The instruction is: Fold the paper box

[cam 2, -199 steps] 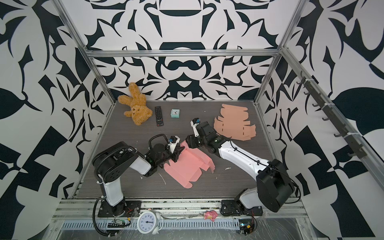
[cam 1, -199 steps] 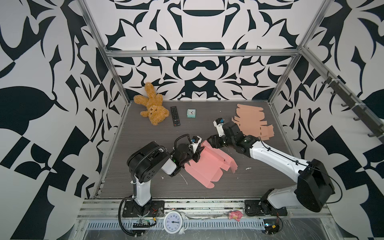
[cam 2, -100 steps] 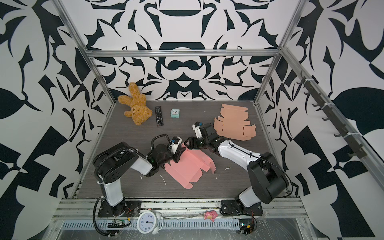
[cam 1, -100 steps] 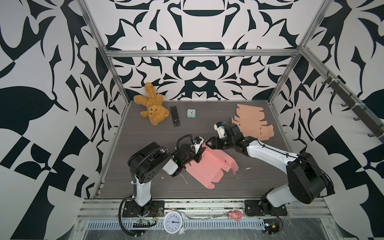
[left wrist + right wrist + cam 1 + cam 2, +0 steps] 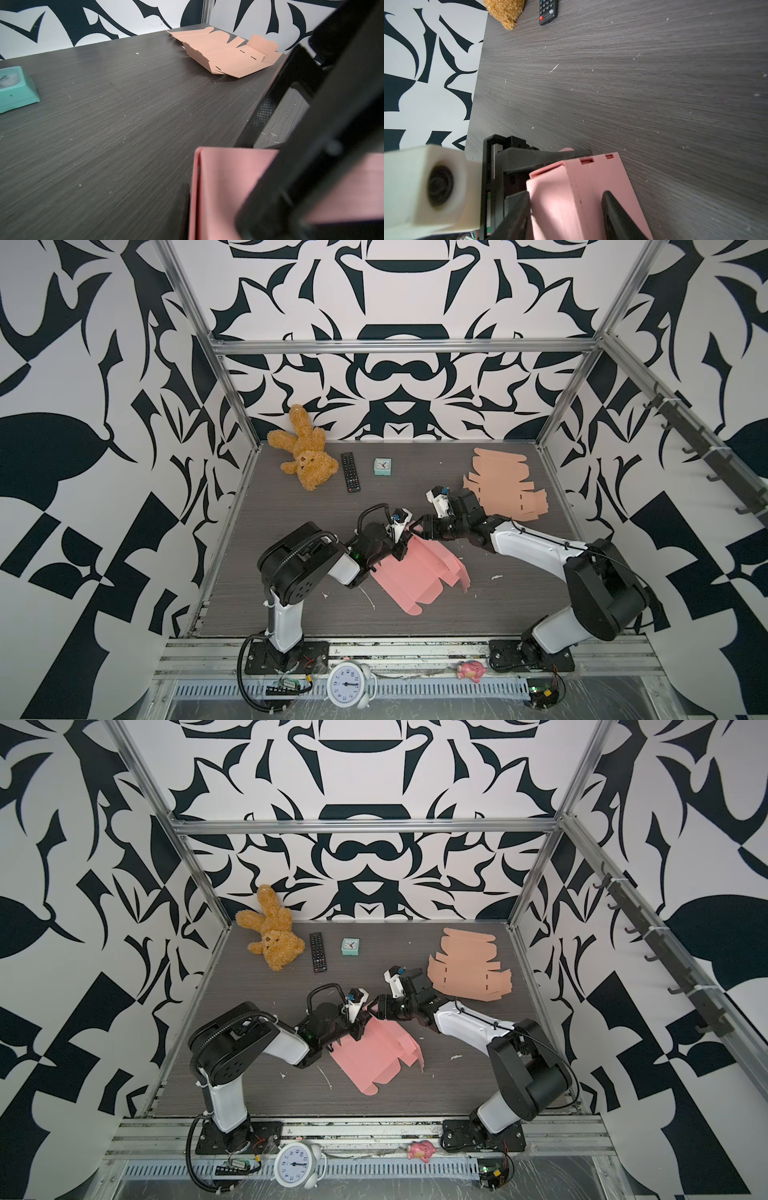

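Observation:
The paper box [image 5: 419,572] [image 5: 374,1056] is a pink blank in mid-table, partly folded, its far edge lifted off the tabletop. My left gripper [image 5: 402,542] [image 5: 360,1025] is shut on that lifted edge; the left wrist view shows the doubled pink layer [image 5: 220,187] pinched beside one dark finger [image 5: 185,207]. My right gripper [image 5: 419,529] [image 5: 376,1009] meets the same edge from the right. In the right wrist view its fingers [image 5: 612,214] straddle the folded pink wall [image 5: 560,197], standing apart, one against the flap and the other lying over the flat panel.
A flat tan blank [image 5: 503,485] lies at the back right. A teddy bear [image 5: 305,456], a black remote [image 5: 350,472] and a small teal clock [image 5: 382,467] sit along the back. A white alarm clock [image 5: 347,684] and a pink toy [image 5: 469,670] rest on the front rail.
My right gripper has come forward and left onto the pink box's lifted edge, close to the left gripper, and its jaws have narrowed slightly. The left gripper has kept its hold and barely moved.

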Controlling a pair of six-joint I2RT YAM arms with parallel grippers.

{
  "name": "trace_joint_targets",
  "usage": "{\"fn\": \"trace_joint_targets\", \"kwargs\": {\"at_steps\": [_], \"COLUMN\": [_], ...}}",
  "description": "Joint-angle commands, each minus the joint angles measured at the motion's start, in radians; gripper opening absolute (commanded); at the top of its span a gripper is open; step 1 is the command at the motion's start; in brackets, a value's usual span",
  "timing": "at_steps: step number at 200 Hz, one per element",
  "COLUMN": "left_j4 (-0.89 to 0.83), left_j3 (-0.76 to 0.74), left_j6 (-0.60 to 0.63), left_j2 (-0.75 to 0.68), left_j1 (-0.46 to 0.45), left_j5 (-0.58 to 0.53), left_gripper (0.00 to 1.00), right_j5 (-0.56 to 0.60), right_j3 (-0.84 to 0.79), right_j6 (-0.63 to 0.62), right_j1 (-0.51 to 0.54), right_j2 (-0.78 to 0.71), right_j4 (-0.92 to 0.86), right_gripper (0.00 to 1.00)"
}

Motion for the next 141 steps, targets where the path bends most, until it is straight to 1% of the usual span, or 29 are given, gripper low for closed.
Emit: {"fn": "trace_joint_targets", "kwargs": {"at_steps": [1, 30, 49, 65, 107, 125, 141], "left_j4": [0.007, 0.013, 0.013, 0.013, 0.021, 0.042, 0.051], "left_j3": [0.022, 0.01, 0.004, -0.003, -0.022, -0.036, -0.043], "left_j6": [0.006, 0.006, 0.011, 0.016, 0.017, 0.011, 0.01], "left_j2": [0.015, 0.015, 0.009, 0.004, 0.01, 0.019, 0.029], "left_j1": [-0.004, -0.012, -0.02, -0.027, -0.034, -0.035, -0.036], "left_j5": [0.008, -0.006, -0.016, -0.026, -0.041, -0.045, -0.047], "left_gripper": [0.16, 0.15, 0.15, 0.19, 0.19, 0.23, 0.33], "right_j5": [-0.066, -0.082, -0.061, -0.05, -0.023, -0.013, -0.005], "right_j3": [-0.027, -0.073, -0.092, -0.095, -0.095, -0.092, -0.095], "right_j6": [0.055, 0.103, 0.097, 0.089, 0.073, 0.068, 0.065], "right_j1": [0.006, 0.008, 0.007, 0.008, 0.007, 0.007, 0.008], "right_j2": [-0.033, -0.05, -0.063, -0.067, -0.081, -0.083, -0.083], "right_j4": [0.05, 0.108, 0.098, 0.083, 0.055, 0.045, 0.042], "right_gripper": [0.55, 0.54, 0.54, 0.53, 0.52, 0.51, 0.51]}}
